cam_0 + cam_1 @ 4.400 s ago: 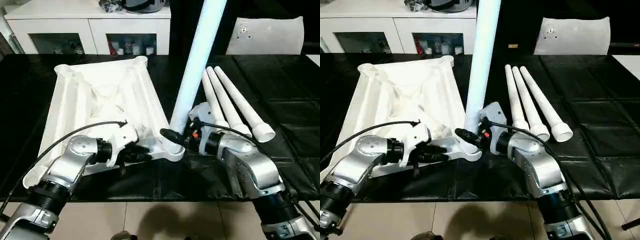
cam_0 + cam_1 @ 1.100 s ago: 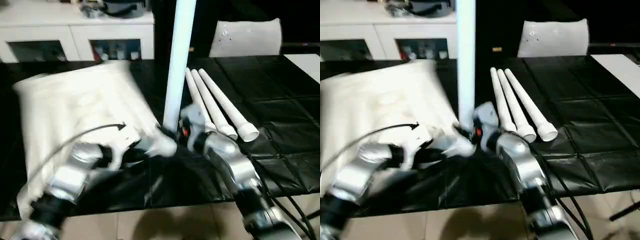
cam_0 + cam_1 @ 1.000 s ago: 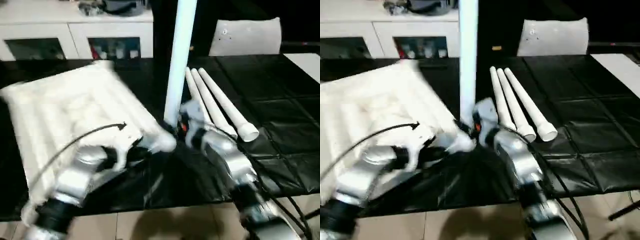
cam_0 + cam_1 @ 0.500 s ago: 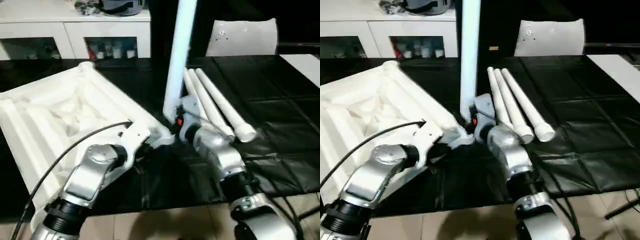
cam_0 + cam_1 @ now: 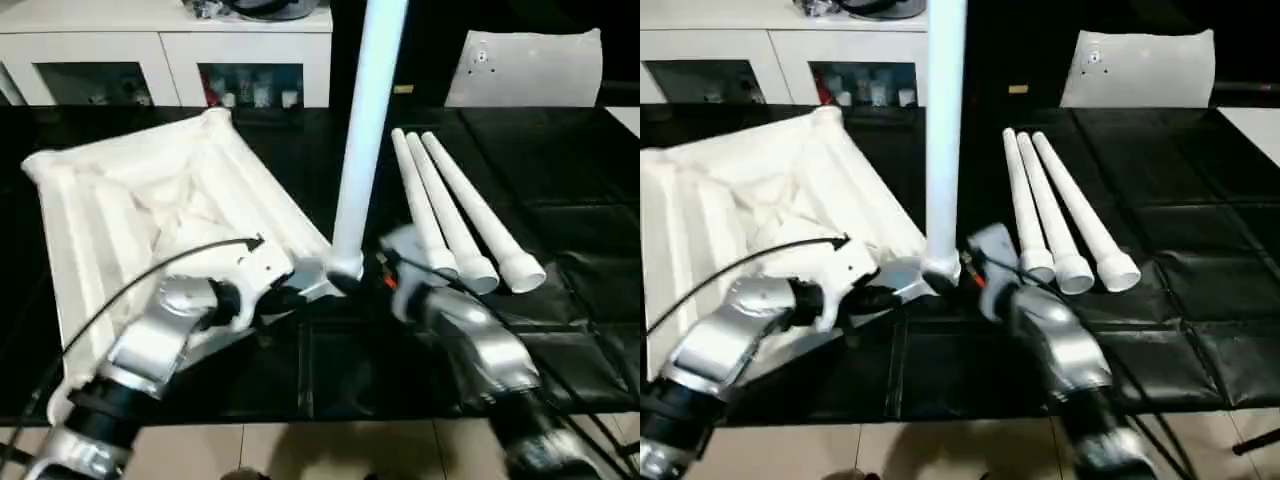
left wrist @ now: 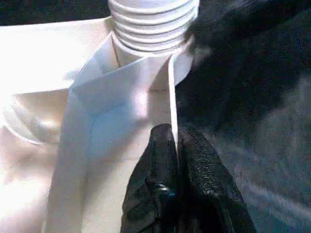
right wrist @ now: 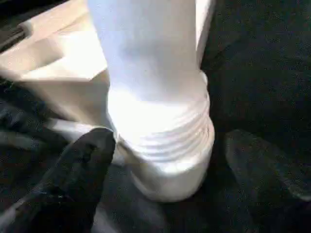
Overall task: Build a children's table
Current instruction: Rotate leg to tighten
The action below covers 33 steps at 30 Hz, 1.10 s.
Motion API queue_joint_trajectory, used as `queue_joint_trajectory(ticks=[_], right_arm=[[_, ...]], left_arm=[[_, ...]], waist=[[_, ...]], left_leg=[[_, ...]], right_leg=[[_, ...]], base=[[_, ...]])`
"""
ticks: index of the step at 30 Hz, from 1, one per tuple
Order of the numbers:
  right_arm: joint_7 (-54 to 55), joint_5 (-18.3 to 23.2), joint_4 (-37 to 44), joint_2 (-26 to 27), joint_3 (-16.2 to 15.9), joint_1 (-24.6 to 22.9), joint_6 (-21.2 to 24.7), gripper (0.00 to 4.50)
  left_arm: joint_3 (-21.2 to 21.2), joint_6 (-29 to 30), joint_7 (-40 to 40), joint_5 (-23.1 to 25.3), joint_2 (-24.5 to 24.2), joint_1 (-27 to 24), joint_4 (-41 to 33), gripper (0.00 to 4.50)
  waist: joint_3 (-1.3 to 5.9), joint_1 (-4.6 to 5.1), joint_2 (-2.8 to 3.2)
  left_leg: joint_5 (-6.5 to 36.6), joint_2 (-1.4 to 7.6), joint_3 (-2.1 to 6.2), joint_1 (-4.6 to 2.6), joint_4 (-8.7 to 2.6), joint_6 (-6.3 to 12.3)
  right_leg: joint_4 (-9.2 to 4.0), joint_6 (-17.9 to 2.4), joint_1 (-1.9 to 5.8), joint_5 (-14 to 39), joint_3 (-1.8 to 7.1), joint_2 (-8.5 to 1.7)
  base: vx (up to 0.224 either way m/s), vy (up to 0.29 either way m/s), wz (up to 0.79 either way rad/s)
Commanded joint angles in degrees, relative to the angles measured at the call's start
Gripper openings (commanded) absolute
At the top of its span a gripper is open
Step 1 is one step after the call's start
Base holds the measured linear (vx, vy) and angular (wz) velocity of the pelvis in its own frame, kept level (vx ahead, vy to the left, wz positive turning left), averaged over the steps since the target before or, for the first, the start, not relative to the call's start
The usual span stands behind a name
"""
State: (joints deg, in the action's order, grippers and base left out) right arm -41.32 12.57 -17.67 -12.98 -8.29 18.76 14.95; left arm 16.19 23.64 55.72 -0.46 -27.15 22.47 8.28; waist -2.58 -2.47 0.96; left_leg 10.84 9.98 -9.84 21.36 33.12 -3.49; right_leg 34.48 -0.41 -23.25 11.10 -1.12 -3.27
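While left gripper (image 6: pixel 176 145) jaws pinch tabletop (image 5: pixel 130 210) rim, right gripper (image 7: pixel 165 160) jaws released, straddling upright leg (image 5: pixel 362 140).

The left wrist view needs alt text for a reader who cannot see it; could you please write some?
The left claw is shut on a thin rib of the white tabletop, its two black fingers pinching the edge. Just beyond, a leg's threaded end sits in the corner socket, with black table covering alongside.
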Motion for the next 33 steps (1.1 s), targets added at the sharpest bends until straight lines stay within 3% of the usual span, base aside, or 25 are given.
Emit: queue_joint_trajectory(ticks=[1, 6, 8, 16, 24, 33], right_arm=[[-3.79, 1.69, 4.47, -2.03, 0.29, -0.55, 0.44, 4.3], [-9.4, 3.8, 8.81, -6.35, 0.67, -1.51, 1.67, 4.46], [-14.59, 3.37, 10.64, -9.78, -1.18, -0.64, 1.42, 4.46], [-22.89, 0.63, 7.91, -12.75, -6.9, 2.46, -1.17, 4.46], [-27.58, -0.33, 2.59, -12.22, -9.77, 6.06, -1.49, 3.9], [-30.97, 0.06, -0.06, -12.41, -10.67, 7.46, -0.8, 3.06]], left_arm=[[2.21, -4.14, 5.3, -0.54, -1.26, 1.4, 1.2, 0.0], [3.54, -9.88, 11.21, -1.08, -3.46, 2.49, 4.45, 0.0], [5.82, -14.13, 17.45, -1.29, -4.87, 3.39, 6.58, 0.0], [8.65, -20.58, 21.91, 0.61, -4.89, 6.0, 11.29, 0.0], [9.85, -24.99, 23.72, 2.14, -4.16, 8.48, 15.89, 0.0], [9.28, -26.45, 23.68, 2.39, -4.23, 9.35, 18.78, 0.0]], waist=[[3.18, -0.11, 0.54], [3.23, -0.6, 0.43], [3.3, -0.96, 0.48], [3.37, -1.6, 0.5], [3.16, -1.68, 0.2], [3.33, -2.06, 0.04]], left_leg=[[11.25, 2.51, 0.67, -0.74, -3.79, 1.78], [11.3, 2.77, 0.63, -1.0, -3.77, 1.78], [10.81, 2.68, 0.54, -1.18, -3.62, 2.17], [10.4, 2.75, 0.5, -0.99, -3.38, 1.91], [13.3, 2.81, 0.59, -1.05, -3.44, 0.61], [11.22, 2.86, 0.48, -0.96, -3.19, 1.46]], right_leg=[[-3.91, -11.68, 2.87, 6.07, 1.99, -3.62], [-3.79, -12.01, 2.82, 6.89, 2.06, -3.78], [-3.76, -12.05, 2.81, 5.9, 2.01, -3.59], [-3.26, -13.72, 3.05, 4.35, 1.81, -3.89], [-3.64, -12.79, 2.9, 11.11, 1.96, -4.04], [-3.26, -13.72, 2.96, 8.13, 1.85, -4.06]], base=[[0.0, 0.0, 0.0], [0.0, 0.0, 0.0], [0.0, 0.0, 0.0], [0.0, 0.0, 0.0], [0.0, 0.0, 0.0], [0.0, 0.0, 0.0]])
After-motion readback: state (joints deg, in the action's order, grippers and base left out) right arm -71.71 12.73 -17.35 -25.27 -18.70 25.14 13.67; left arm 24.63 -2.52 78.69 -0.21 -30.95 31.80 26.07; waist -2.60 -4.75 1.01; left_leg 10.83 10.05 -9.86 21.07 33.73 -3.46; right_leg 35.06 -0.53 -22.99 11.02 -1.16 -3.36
